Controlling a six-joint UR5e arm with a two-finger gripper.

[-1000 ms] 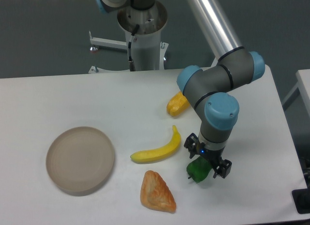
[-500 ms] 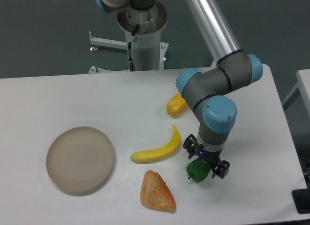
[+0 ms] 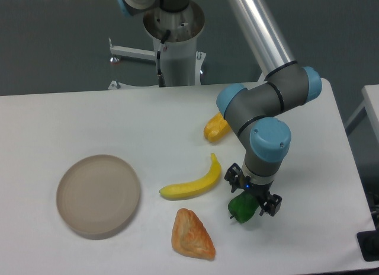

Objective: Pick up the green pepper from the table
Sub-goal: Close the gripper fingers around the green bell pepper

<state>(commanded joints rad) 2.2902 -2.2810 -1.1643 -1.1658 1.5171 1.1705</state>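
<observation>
Little has moved since the earlier frames: the wrist has shifted only slightly, and every object keeps its place. Nearest the viewer, a croissant-like pastry (image 3: 192,234) lies on the white bench (image 3: 71,121). Just right of it, the green pepper (image 3: 242,207) sits at the bench surface with its stem pointing left, beneath the wrist. The end effector (image 3: 253,200) hovers over the green pepper, its dark fingers (image 3: 272,205) open above the fruit. Left of the end effector, a banana (image 3: 193,182) curves upward to the right. At far left rests a round beige plate (image 3: 98,195). Farther back, a yellow-orange pepper (image 3: 216,127) lies partly behind the arm's elbow, and the robot base (image 3: 175,44) stands beyond the rear edge.
</observation>
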